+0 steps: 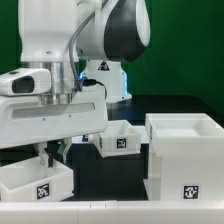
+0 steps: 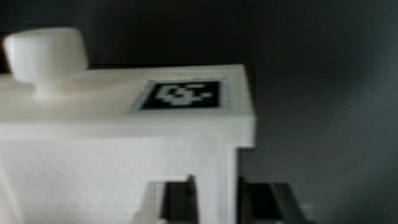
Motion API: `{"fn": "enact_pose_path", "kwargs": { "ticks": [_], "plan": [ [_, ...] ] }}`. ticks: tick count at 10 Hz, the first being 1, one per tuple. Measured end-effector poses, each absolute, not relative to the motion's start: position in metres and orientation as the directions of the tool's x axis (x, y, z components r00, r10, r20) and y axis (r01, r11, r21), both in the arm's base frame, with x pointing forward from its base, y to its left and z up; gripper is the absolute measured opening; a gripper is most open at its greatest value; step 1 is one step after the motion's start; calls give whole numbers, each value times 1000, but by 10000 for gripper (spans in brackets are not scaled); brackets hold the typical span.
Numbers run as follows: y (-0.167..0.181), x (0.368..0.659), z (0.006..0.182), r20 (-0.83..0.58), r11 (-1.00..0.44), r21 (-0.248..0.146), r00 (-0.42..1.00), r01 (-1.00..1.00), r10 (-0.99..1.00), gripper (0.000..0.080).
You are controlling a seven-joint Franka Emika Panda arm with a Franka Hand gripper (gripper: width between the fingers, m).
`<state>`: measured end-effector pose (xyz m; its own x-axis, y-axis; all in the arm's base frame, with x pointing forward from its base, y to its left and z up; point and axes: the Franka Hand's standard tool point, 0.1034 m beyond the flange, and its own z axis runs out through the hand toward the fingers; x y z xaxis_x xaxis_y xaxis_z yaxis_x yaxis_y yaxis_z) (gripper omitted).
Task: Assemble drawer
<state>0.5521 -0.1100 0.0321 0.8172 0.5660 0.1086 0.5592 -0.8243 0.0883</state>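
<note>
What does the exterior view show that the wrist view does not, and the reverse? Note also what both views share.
Only the exterior view shows the large casing at its right, the middle tray and the arm. Only the wrist view shows a rounded knob beside a tag, seen close up on a white part. Both show the claw at a white near tray; whether it is gripping cannot be told.

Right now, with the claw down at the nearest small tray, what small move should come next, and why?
Probably close the claw on the tray wall. In the wrist view a white wall stands between the dark fingers, yet I cannot tell a firm grip; the tray rests apart from the casing.
</note>
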Motion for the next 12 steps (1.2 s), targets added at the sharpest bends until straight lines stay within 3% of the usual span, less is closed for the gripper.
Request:
{"fn": "enact_pose_path", "kwargs": {
  "ticks": [1,4,7,9,12],
  "plan": [
    [-109,552,32,109,-824,88,816,560,567,36],
    [-108,552,32,108,-821,86,814,564,571,36],
    [-86,552,56,72,-723,53,720,689,690,36],
    [-80,551,57,23,-618,28,617,786,786,36],
    [-82,550,56,21,-625,25,625,780,781,37]
  ]
}}
